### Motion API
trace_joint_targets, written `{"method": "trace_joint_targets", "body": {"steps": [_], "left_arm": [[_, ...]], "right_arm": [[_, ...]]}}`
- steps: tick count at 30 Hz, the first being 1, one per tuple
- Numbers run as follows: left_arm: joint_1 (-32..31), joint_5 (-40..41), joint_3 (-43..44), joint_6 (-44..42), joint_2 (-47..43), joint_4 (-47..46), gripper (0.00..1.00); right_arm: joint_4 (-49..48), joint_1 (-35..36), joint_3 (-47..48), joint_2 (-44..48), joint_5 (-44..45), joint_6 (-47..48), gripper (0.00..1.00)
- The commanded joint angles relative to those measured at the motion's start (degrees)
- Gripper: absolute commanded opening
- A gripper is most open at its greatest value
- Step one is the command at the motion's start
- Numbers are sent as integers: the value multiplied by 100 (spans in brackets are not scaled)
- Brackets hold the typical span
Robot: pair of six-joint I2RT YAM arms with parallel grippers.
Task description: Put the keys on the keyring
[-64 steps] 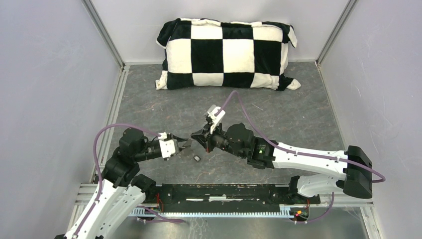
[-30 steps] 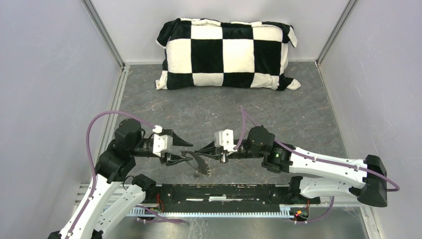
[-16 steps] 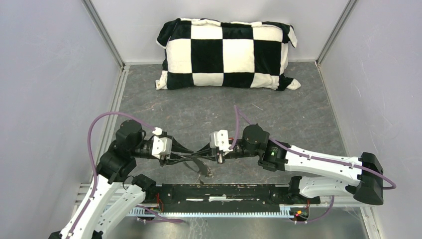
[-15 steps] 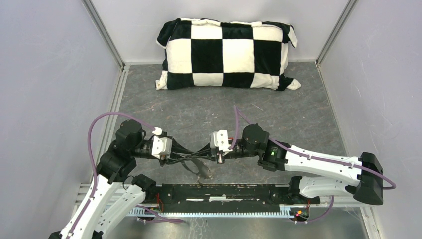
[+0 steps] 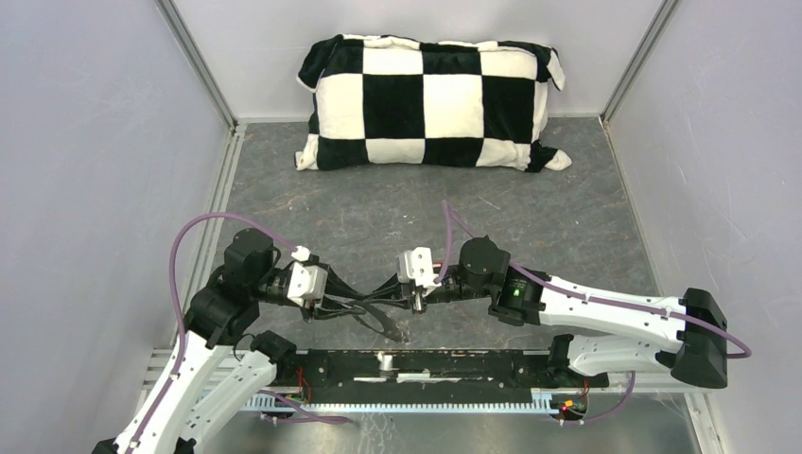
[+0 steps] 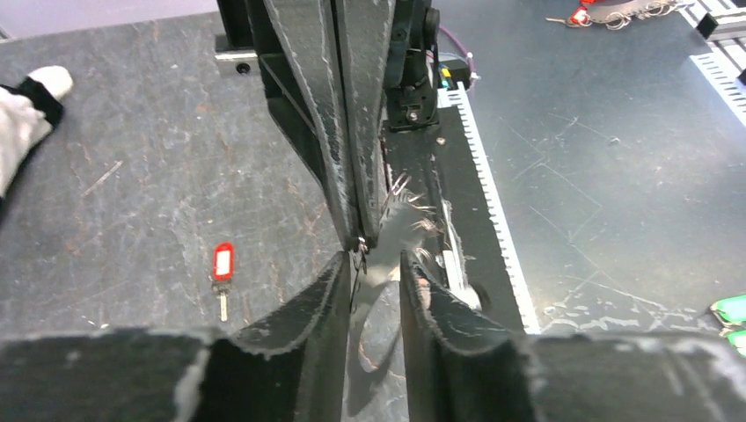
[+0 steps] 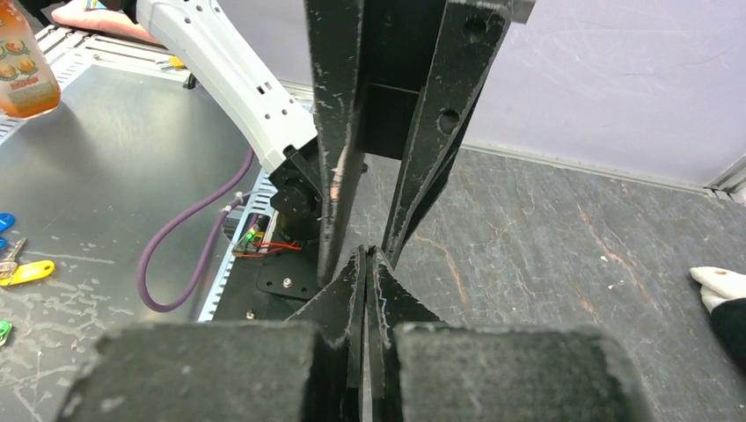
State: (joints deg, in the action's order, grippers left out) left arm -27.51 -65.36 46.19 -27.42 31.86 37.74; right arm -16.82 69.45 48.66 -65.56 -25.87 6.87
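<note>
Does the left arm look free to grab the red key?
Likely not yet: the left gripper straddles the keyring held by the right gripper. The red key itself lies uncovered on the mat.

pillow: at the far end of the table, against the back wall
left gripper, right gripper: tip to tip, near the table's near edge
keyring: at the right gripper's tips, between the left gripper's fingers
key: flat on the table, on the pillow side of the grippers

This is a robotics lab test cell: plain pale walls on aluminium posts box in a grey table. At the bottom edge, white robot arms with purple cables are bolted by a toothed metal rail.
</note>
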Motion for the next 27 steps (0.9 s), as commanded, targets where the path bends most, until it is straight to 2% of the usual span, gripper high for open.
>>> {"method": "trace_joint_targets", "body": {"steps": [1, 4, 11, 15, 22, 25, 27], "left_arm": [[-27, -275, 57, -264, 49, 291, 36], [-27, -351, 73, -335, 94, 298, 35], [-27, -322, 134, -410, 139, 244, 25], [-27, -220, 102, -445, 81, 154, 3], [-27, -94, 132, -387, -28, -7, 2], [-28, -31, 166, -882, -76, 229, 2], [-27, 43, 198, -1372, -100, 497, 2]], "right_arm": [[-643, -14, 222, 89, 129, -75, 0], [-694, -12, 222, 45, 93, -167, 0], [-769, -17, 231, -56, 20, -316, 0], [-736, -10, 266, -106, -78, -362, 0], [-470, -14, 231, -77, -237, -345, 0], [-289, -13, 222, -4, -212, -289, 9], [-158, -13, 239, 52, -168, -228, 24]]}}
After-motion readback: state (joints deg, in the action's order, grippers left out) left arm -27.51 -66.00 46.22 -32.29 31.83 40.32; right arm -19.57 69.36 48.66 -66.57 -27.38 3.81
